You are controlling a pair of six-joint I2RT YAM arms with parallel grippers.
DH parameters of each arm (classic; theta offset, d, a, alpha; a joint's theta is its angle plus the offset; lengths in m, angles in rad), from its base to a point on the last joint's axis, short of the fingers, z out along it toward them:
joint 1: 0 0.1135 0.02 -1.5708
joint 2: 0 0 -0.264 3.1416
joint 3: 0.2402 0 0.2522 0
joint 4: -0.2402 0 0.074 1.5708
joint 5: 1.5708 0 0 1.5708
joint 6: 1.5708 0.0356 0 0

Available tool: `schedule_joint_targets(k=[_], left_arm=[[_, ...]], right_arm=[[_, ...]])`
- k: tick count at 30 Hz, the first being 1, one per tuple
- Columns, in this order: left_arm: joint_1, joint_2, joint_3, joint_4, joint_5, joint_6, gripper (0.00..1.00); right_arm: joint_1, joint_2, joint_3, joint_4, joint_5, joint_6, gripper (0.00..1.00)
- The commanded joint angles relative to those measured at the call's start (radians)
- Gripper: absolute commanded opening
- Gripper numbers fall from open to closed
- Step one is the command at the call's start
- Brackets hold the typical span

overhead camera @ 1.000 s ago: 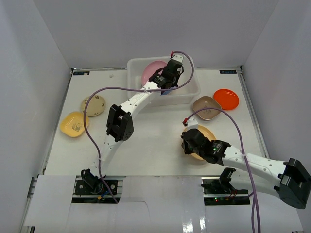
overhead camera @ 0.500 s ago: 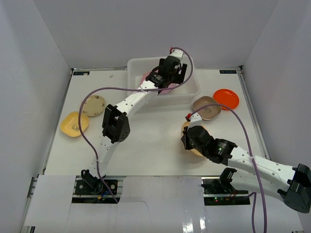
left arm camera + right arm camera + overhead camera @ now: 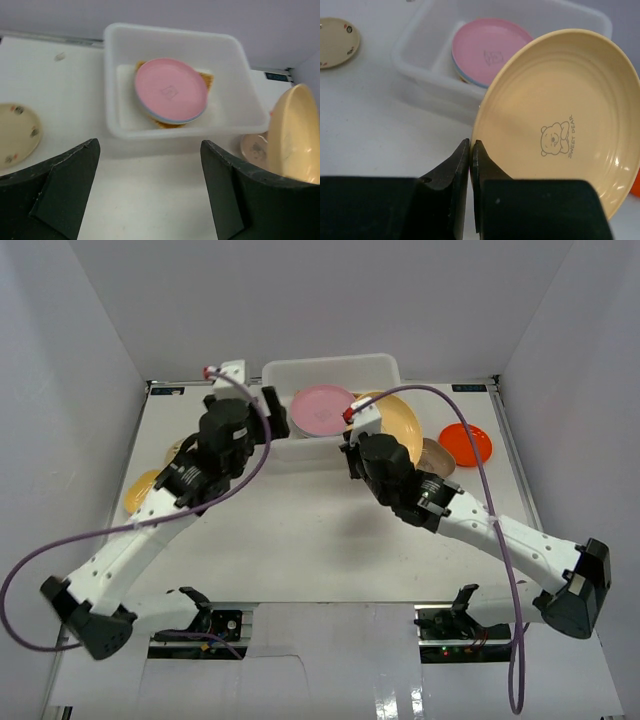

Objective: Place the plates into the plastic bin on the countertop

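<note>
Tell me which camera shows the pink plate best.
Left wrist: the pink plate lies whole and large in the bin. Top external shows it small; right wrist shows it partly behind the cream plate.

- Grey-white enclosure walls are closing in the scene: a back wall (image 3: 320, 300) at 12 o'clock, a left wall (image 3: 60, 440) at 9 and a right wall (image 3: 590, 390) at 3.
- White sheets (image 3: 300, 670) are lying across the near edge at 6 o'clock.
- A slotted metal rail (image 3: 68, 618) is showing at 8 o'clock.

White-linked, black-jointed arms (image 3: 500, 535) carry purple cables (image 3: 481, 462); the left end effector (image 3: 150, 150) and right end effector (image 3: 470, 145) are matte black.
</note>
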Motion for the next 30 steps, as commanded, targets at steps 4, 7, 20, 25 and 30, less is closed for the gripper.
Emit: schedule_joint_targets(k=[4, 7, 20, 25, 30], left_arm=[[0.035, -0.354, -0.321, -0.245, -0.201, -0.270, 0.87], [0.036, -0.472, -0.406, -0.420, -0.221, -0.374, 0.82], [0.043, -0.373, -0.378, -0.799, -0.307, -0.526, 0.79], [0.061, -0.241, -0.375, -0.802, -0.326, -0.522, 0.81], [0.205, -0.184, -0.414, -0.663, -0.258, -0.389, 0.81]], right_arm=[[-0.085, 0.222, 0.208, 0.236, -0.120, -0.359, 0.08], [-0.136, 0.339, 0.290, 0.304, -0.264, -0.433, 0.08], [-0.199, 0.852, 0.744, 0.264, -0.482, -0.625, 0.08], [-0.201, 0.998, 0.877, 0.195, -0.495, -0.640, 0.08], [-0.225, 1.013, 0.848, 0.201, -0.452, -0.639, 0.08]])
